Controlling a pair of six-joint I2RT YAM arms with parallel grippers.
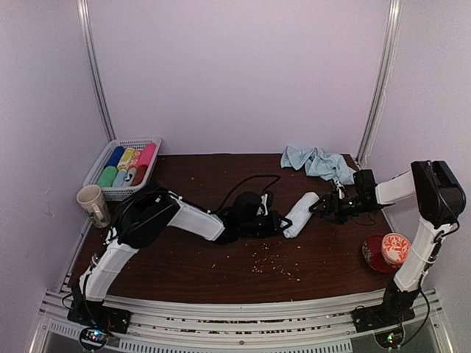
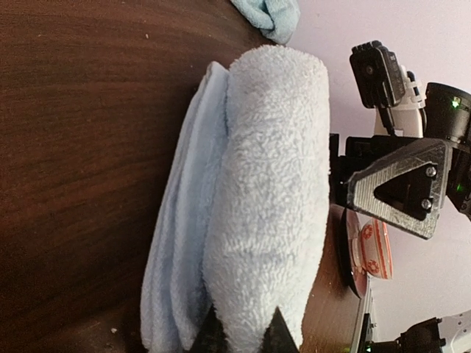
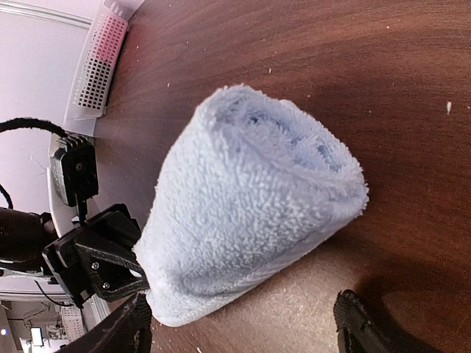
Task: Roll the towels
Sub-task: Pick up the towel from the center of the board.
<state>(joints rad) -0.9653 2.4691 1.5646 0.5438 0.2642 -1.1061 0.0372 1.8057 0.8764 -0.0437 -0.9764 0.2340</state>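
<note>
Pinching the near end of the rolled towel (image 2: 272,198) between the dark fingertips (image 2: 213,337) of the left gripper (image 2: 245,338), jaws pressed almost together on the pale blue cloth. Running lengthways away from that gripper on the brown table (image 2: 81,147), with a loose flap lying flat along the roll's left side. Rising from the left base to a raised elbow, then reaching down and low to the right with the left arm (image 1: 195,220), wrist level just above the tabletop. Facing the roll's other end with the right gripper (image 3: 246,327), jaws spread wide, the spiral end just ahead of the two fingers (image 3: 132,323); cannot tell whether either one touches it. Standing upright from the right base, then bending left and downward with the right arm (image 1: 423,235). Lying crumpled off to the side of the right gripper, toward the back wall: the second towel (image 1: 316,162). Nearer the arm bases than the right gripper, beside its arm's upright part, a red plate (image 1: 370,256); far behind the left gripper, a white basket (image 1: 100,163) of coloured rolls and a mug (image 1: 92,204)
</note>
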